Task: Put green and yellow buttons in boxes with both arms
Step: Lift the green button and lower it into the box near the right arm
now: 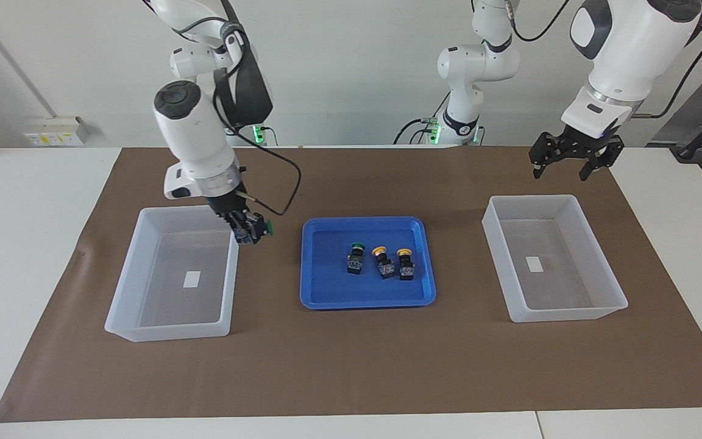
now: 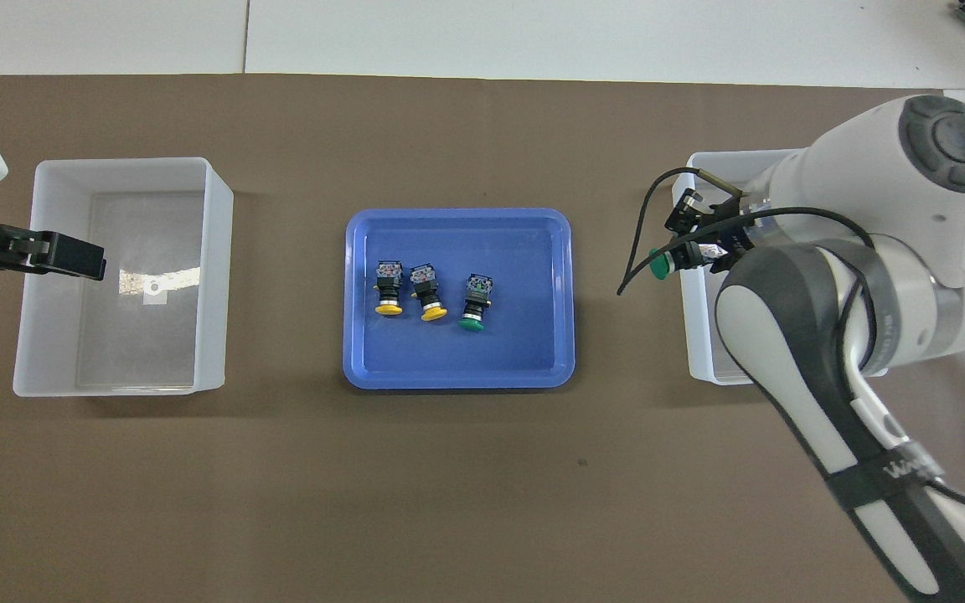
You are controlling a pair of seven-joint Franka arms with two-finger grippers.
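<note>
My right gripper (image 1: 244, 227) (image 2: 702, 241) is shut on a green button (image 1: 261, 231) (image 2: 661, 265) and holds it in the air over the tray-side wall of the box (image 1: 168, 332) (image 2: 694, 339) at the right arm's end. In the blue tray (image 1: 326, 300) (image 2: 457, 375) lie one green button (image 1: 356, 256) (image 2: 475, 303) and two yellow buttons (image 1: 381, 261) (image 1: 404, 262) (image 2: 388, 289) (image 2: 428, 293). My left gripper (image 1: 561, 169) (image 2: 70, 255) hangs open and empty over the other box (image 1: 555, 312) (image 2: 114, 164), which holds only its label.
Brown paper (image 1: 351, 366) covers the table under both boxes and the tray. The right arm's black cable (image 1: 287, 183) loops down beside its gripper, toward the tray. The tray sits midway between the two boxes.
</note>
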